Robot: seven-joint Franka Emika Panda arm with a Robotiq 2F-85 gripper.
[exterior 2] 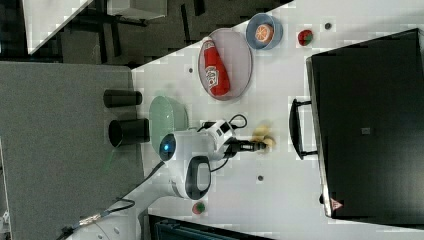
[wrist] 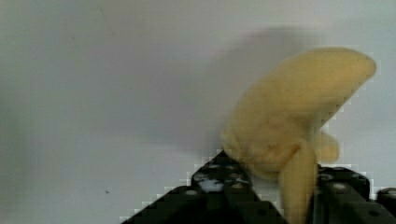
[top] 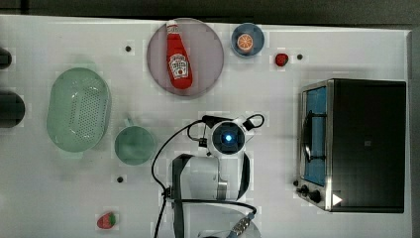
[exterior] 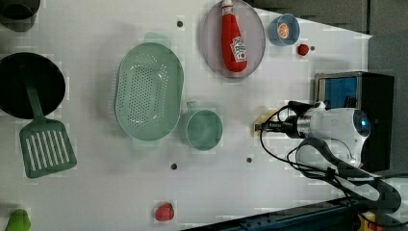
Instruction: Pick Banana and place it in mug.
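The pale yellow banana (wrist: 289, 107) lies on the white table, and its lower end sits between my gripper's (wrist: 285, 186) black fingers, which are closed against it. In the left view the banana (exterior: 264, 118) is at the gripper (exterior: 260, 127) tip, to the right of the teal-green mug (exterior: 204, 129). The right view shows the banana (exterior 2: 262, 136) just ahead of the gripper (exterior 2: 260, 146), between the arm and the oven handle. In the top view the mug (top: 134, 145) stands upright to the left of my wrist (top: 228, 138), which hides the banana.
A pale green colander (top: 78, 109) sits left of the mug. A ketchup bottle (top: 178, 57) lies on a grey plate, beside a blue bowl (top: 247, 40) holding an orange slice. The toaster oven (top: 361, 144) stands on the top view's right. Strawberries (top: 281, 59) (top: 106, 220) lie apart.
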